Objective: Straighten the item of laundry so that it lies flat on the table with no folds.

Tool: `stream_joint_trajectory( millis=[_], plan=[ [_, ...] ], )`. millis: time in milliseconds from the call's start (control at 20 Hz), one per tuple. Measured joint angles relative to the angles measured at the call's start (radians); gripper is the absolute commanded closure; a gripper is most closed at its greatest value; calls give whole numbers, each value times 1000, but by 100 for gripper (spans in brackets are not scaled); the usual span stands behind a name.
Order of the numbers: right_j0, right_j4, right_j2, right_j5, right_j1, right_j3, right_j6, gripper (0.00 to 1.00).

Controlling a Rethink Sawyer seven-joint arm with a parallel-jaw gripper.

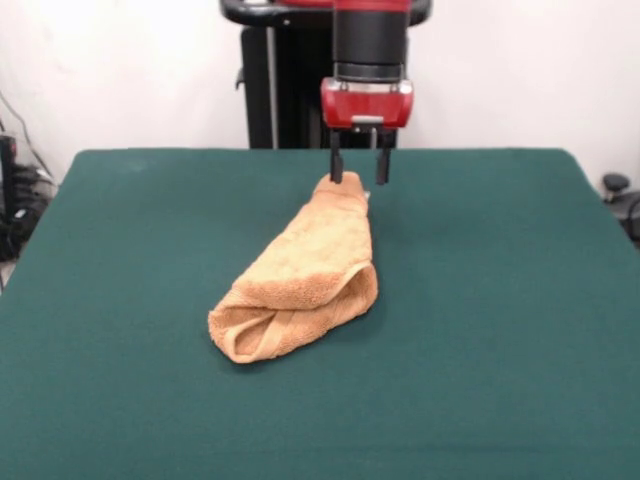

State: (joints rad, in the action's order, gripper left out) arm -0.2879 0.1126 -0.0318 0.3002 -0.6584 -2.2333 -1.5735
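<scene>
The orange-tan towel (pixel 300 280) lies folded over on itself in the middle of the dark green table (pixel 500 300), a long bundle running from near left to far right, with a rolled, layered end nearest the camera. Its far tip rises to a point just under my gripper (pixel 359 180). The gripper hangs from the red and black arm above that tip. Its two dark fingers (pixel 336 165) are apart, one at each side of the tip, not closed on it. A small white tag shows at the right side of the tip.
The black pedestal (pixel 285 90) stands behind the table's far edge. Dark equipment and cables sit off the table at the left (pixel 15 200), and a small dark object sits at the right edge (pixel 618 190).
</scene>
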Motion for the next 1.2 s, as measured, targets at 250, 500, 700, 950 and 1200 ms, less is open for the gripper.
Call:
stream_joint_trajectory(
  millis=[250,500,700,950,1200],
  plan=[
    [2,0,0,51,32,0,0,0],
    [2,-1,1,118,79,1,0,0],
    [9,-1,5,169,112,2,0,0],
    [43,-8,28,244,168,9,0,0],
    [74,-23,42,308,216,19,0,0]
  ],
)
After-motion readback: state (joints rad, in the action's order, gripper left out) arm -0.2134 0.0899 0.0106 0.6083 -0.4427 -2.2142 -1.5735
